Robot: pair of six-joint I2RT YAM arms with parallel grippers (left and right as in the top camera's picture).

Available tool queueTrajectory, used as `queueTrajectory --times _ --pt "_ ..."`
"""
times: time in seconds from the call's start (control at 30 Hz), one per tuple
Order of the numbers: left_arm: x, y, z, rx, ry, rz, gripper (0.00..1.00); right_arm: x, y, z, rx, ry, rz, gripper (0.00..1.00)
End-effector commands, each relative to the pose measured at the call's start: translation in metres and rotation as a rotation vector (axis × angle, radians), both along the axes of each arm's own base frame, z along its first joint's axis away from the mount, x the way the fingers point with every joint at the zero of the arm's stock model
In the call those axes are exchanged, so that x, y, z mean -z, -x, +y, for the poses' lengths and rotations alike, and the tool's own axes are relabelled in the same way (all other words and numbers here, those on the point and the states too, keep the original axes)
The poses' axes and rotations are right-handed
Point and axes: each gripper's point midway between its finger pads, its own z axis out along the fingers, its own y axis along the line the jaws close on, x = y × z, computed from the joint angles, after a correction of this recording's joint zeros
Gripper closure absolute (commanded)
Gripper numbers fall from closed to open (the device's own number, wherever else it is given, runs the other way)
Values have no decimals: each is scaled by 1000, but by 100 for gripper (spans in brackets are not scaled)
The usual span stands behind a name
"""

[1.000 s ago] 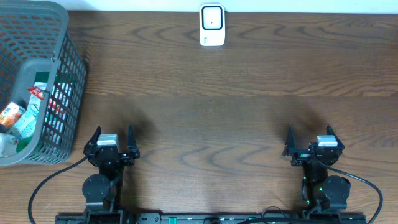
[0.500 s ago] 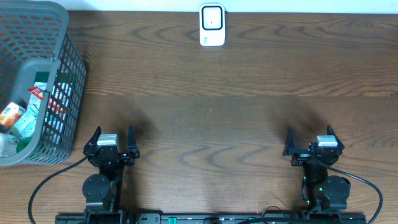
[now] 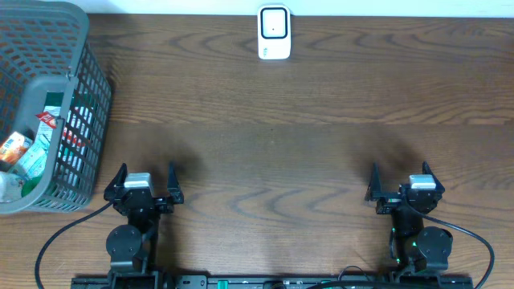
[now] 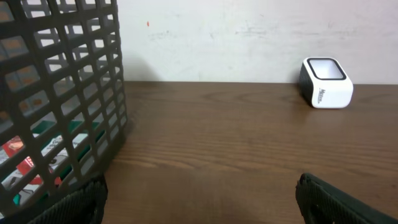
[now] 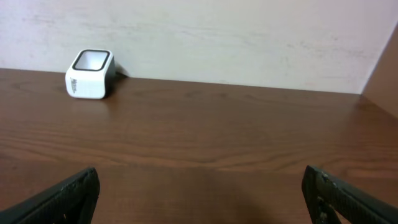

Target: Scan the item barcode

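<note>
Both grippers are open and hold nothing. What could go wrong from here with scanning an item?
The items lie crowded low inside the basket; the left gripper may hit the mesh wall or lift two together. The scanner stands at the far edge, apart from the basket, so a weakly gripped item might slip on the way, or its barcode may face away from the window.

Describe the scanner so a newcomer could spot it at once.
Look at the far edge of the wooden table, by the wall, near its middle. The scanner is a small white box with a dark-rimmed window, standing alone, far from the grey basket at left.
</note>
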Motion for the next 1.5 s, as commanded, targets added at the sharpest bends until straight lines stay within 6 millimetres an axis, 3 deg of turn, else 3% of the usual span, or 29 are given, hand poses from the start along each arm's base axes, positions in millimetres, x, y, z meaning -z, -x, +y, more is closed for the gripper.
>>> queueTrajectory --times 0.0,0.43,0.93,1.1,1.27,1.47 --pt "-32 4 1 -7 14 -65 2 0 0 0 2 -1 -1 1" --pt "-115 11 -17 98 19 -82 2 0 0 0 2 -1 -1 1" --pt "-193 -33 -27 153 56 283 2 0 0 0 2 -1 -1 1" --pt "-196 -47 -28 157 79 481 2 0 0 0 2 -1 -1 1" --pt "-183 -57 -33 177 108 667 0 0 0 0 2 -1 -1 1" --pt "-166 -71 -44 237 148 741 0 0 0 0 2 -1 -1 1"
